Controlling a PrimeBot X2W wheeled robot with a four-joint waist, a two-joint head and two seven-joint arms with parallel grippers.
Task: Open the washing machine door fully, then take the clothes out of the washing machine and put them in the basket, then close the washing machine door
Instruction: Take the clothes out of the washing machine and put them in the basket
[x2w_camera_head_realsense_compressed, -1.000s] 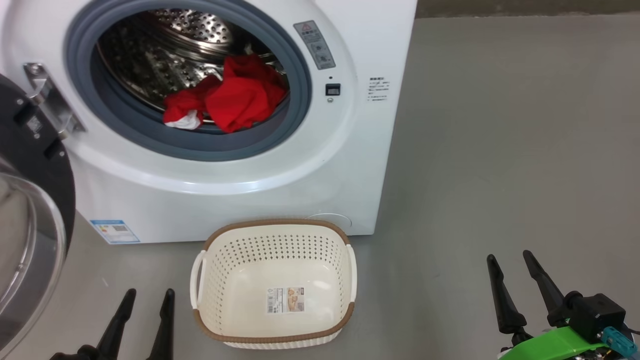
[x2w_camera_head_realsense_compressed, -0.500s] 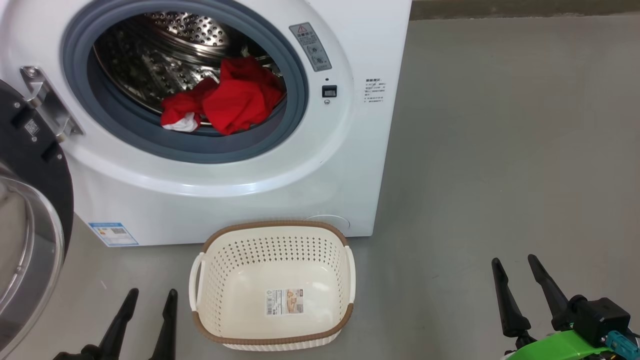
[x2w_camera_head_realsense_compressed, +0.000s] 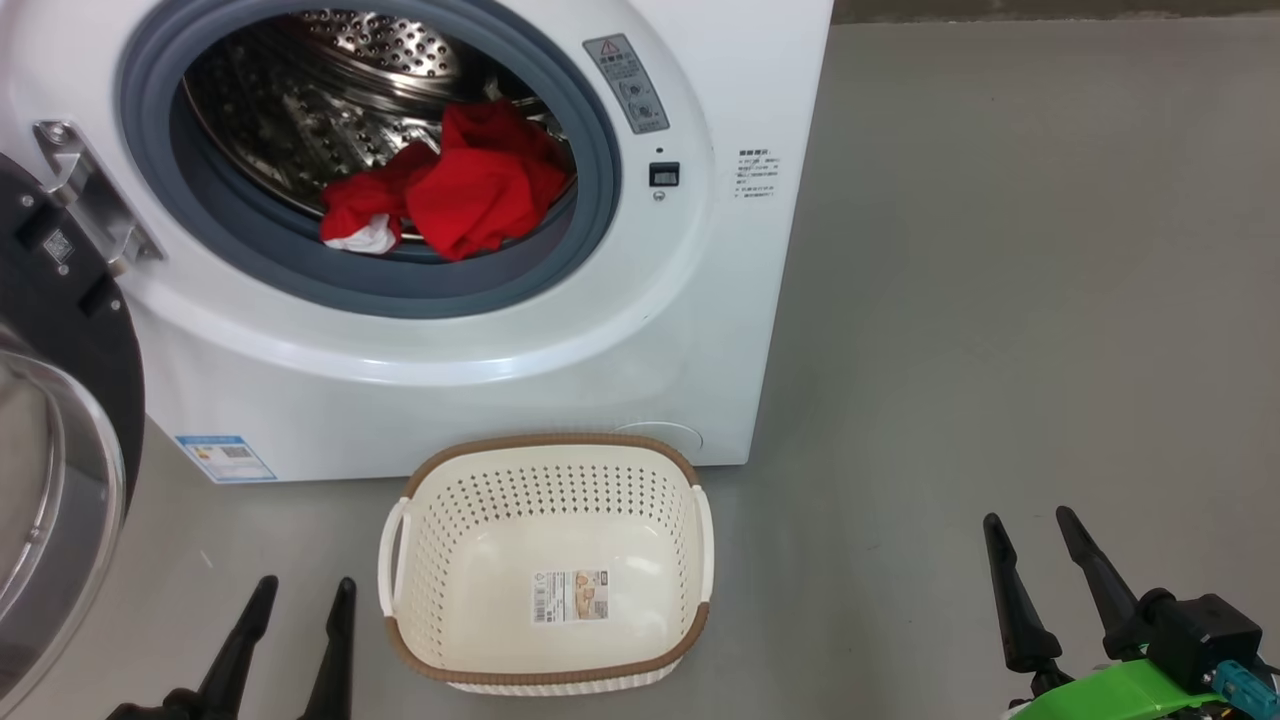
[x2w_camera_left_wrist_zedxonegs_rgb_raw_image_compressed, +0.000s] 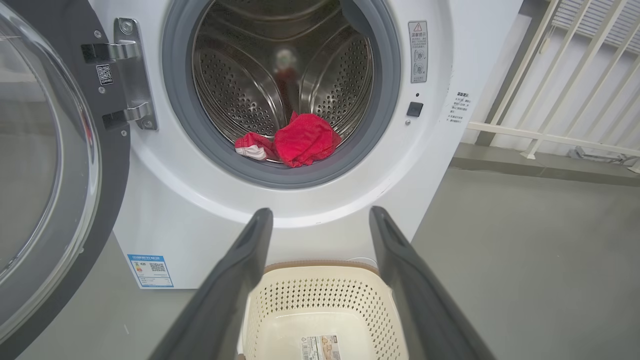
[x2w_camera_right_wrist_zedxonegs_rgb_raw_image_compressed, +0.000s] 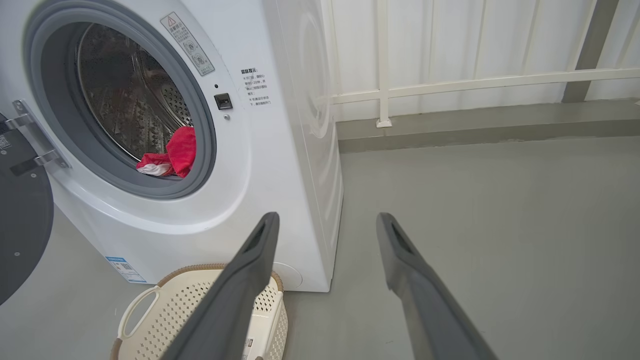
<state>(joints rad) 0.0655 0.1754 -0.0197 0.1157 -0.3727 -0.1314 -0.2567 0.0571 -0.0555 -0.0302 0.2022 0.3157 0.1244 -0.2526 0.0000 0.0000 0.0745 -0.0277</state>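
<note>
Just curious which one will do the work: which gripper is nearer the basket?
Left. The left gripper is close beside the basket, on its left side; the right gripper is much farther off, out to the basket's right.

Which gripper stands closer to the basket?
The left gripper, close beside the basket; the right gripper stands much farther off on the other side.

Head cam high, looks down; wrist cams low, fwd. All share washing machine (x2w_camera_head_realsense_compressed: 450, 400), basket (x2w_camera_head_realsense_compressed: 550, 490).
</note>
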